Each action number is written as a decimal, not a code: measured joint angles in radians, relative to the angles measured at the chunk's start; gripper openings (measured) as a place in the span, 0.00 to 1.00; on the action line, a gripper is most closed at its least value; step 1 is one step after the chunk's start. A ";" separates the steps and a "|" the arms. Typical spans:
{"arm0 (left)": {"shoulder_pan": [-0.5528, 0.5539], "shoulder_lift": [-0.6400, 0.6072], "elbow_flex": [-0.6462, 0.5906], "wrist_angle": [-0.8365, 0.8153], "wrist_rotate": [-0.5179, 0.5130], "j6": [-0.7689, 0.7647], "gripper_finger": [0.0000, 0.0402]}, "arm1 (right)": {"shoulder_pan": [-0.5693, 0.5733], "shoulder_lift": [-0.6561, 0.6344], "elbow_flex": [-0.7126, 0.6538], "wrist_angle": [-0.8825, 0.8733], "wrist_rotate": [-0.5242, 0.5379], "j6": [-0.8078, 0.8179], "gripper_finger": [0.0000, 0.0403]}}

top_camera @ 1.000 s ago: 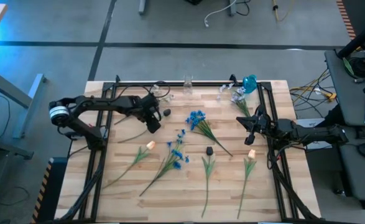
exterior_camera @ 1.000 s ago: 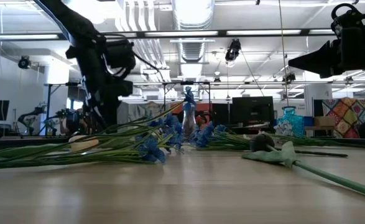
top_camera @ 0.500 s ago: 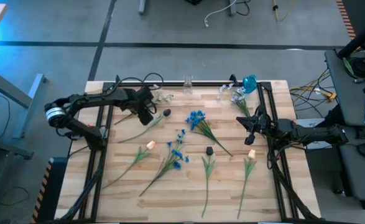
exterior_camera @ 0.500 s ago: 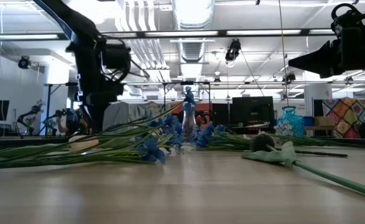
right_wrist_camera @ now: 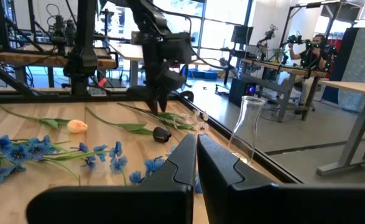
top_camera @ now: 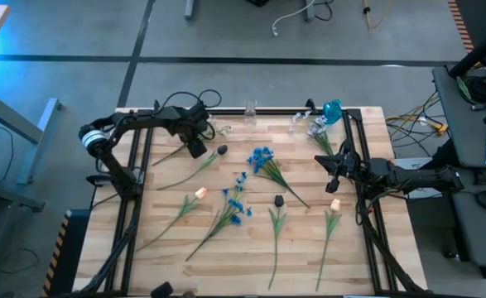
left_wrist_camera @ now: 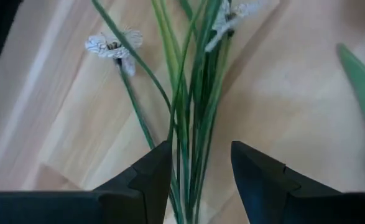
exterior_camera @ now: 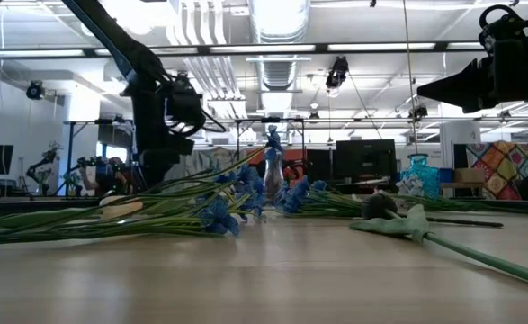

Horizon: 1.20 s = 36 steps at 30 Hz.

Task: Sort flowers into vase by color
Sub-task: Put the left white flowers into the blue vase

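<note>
Green-stemmed flowers lie flat across the table. Blue-blossomed sprigs are in the middle, with orange-headed stems and dark-headed ones around them. A white-flowered sprig lies near the far left corner. My left gripper is open over that sprig, one finger on either side of its stems. My right gripper is shut, holds nothing and hovers at the table's right side. A clear vase and a blue vase stand at the far edge.
Black frame rails run along the left, right and far edges of the table. More white-flowered stems lie beside the blue vase. Bare wood shows toward the near edge. The room behind holds desks and other equipment.
My left gripper has moved toward the table's far edge, from beside the dark-headed stem to over the white sprig near the far left corner. The left arm's elbow has swung along with it. The flowers and my right arm have kept still.
</note>
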<state>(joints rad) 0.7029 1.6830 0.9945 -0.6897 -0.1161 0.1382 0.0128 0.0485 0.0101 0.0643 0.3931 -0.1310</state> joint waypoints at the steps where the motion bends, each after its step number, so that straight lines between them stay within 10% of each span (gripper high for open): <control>1: 0.004 0.012 0.007 0.001 0.002 0.007 0.38 | 0.000 0.000 0.000 0.000 0.000 0.000 0.02; 9: 0.065 0.108 0.031 -0.007 0.021 0.064 0.35 | 0.000 0.000 0.000 0.000 0.000 0.000 0.02; 17: 0.082 0.074 0.021 0.037 0.022 0.088 0.05 | 0.000 0.000 0.000 0.000 0.000 0.000 0.02; 25: 0.069 -0.158 -0.009 0.119 0.093 0.030 0.01 | 0.000 0.000 0.000 0.000 0.000 0.000 0.02; 36: -0.195 -0.561 -0.315 0.664 0.170 -0.139 0.00 | 0.000 0.000 0.000 0.000 0.000 0.000 0.02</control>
<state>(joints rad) 0.5080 1.1218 0.6790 -0.0254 0.0542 -0.0007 0.0128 0.0486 0.0101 0.0643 0.3931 -0.1310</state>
